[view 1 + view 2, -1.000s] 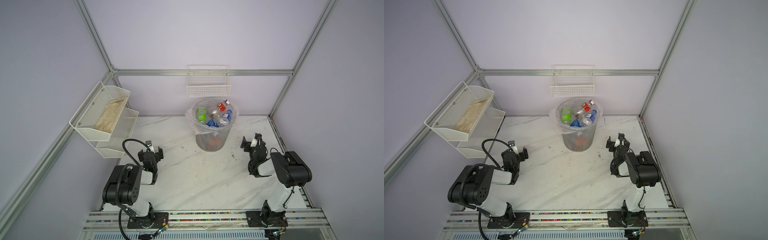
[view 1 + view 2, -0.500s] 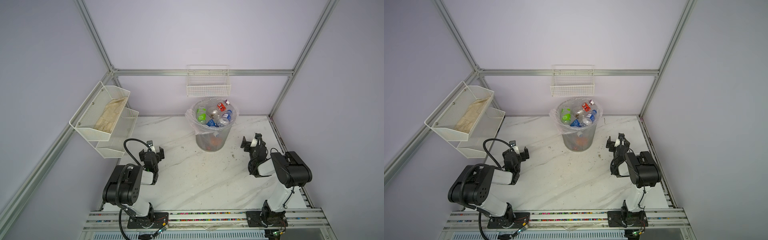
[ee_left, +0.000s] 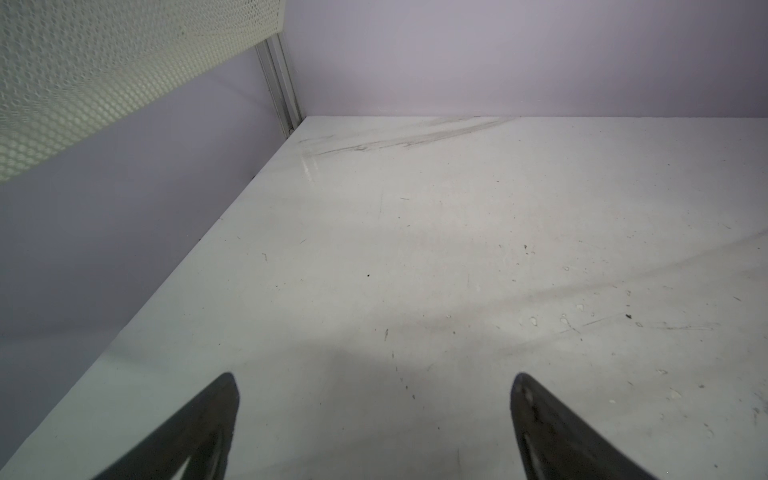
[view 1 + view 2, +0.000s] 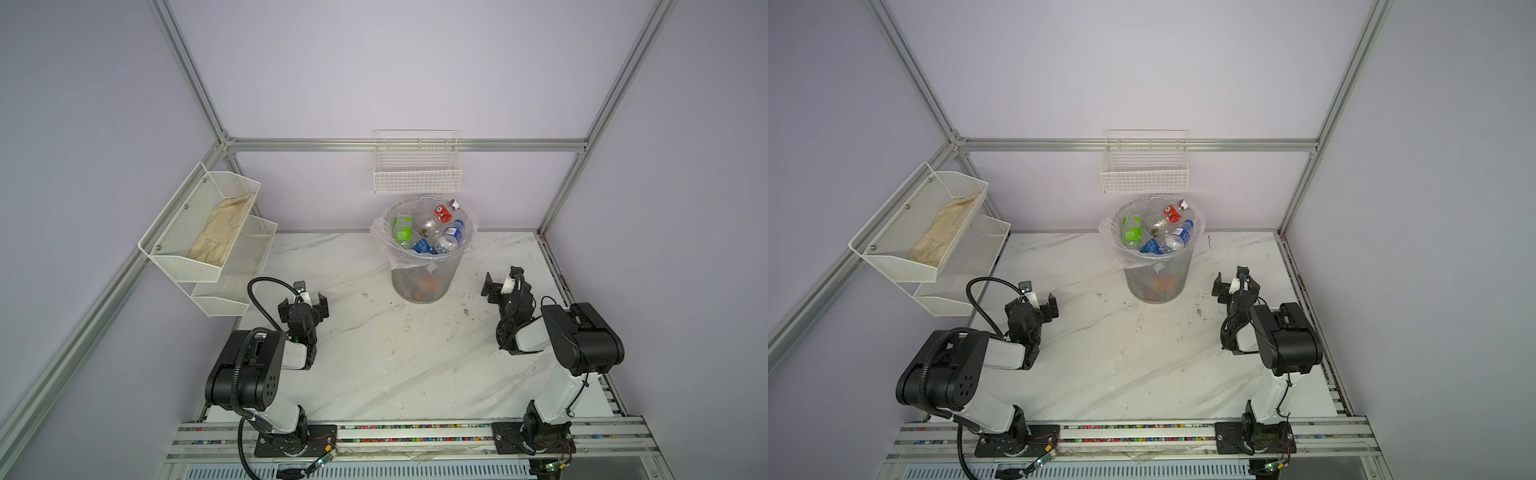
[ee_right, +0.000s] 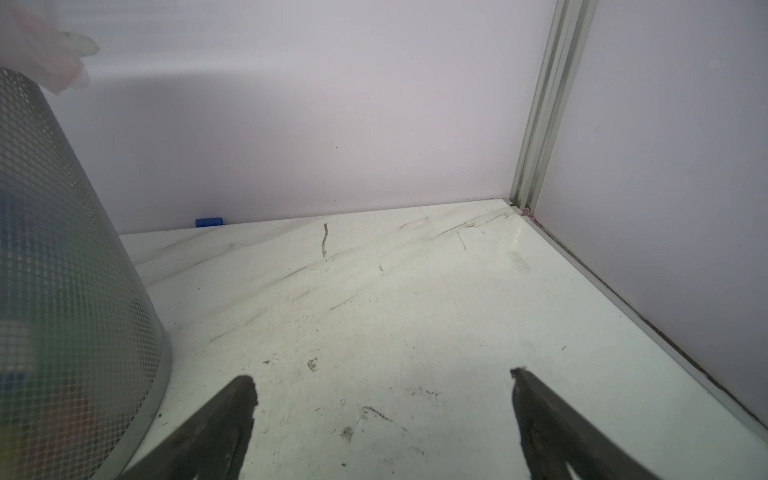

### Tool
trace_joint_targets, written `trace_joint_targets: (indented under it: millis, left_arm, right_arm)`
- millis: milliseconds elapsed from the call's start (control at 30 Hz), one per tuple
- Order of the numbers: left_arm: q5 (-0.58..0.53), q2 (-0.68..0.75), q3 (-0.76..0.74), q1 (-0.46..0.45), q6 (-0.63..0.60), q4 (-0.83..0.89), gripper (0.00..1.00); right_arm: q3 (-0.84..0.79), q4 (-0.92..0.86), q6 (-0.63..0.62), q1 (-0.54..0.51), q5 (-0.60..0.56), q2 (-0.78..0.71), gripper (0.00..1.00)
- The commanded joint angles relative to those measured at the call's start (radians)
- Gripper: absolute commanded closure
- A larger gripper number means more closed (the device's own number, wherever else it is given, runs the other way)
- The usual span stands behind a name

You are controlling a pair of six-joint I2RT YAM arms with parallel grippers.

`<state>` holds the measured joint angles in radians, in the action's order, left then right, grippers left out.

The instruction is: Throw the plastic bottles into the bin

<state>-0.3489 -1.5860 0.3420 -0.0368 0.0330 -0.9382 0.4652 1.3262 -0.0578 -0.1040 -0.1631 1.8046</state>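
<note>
Around the scuffed marble desk [image 4: 374, 365]
A wire basket [image 4: 417, 178] hangs above its back edge, a two-tier mesh rack [image 4: 174, 232] above its left edge, beige cloth [image 4: 220, 232] in the upper tier; a blue piece [image 5: 209, 222] lies by the back edge.
</note>
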Motion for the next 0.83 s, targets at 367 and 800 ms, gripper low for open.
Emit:
trace_joint_targets:
  millis: [367, 800]
  left_arm:
    - [-0.053, 0.004, 0.016, -0.029, -0.022, -0.073, 0.0]
    - [-0.063, 0.001, 0.015, -0.032, -0.021, -0.08, 0.0]
  right_arm:
    - [-0.005, 0.023, -0.014, -0.005, 0.005, -0.023, 0.02]
    - [0.001, 0.01, -0.01, 0.001, 0.02, -0.023, 0.03]
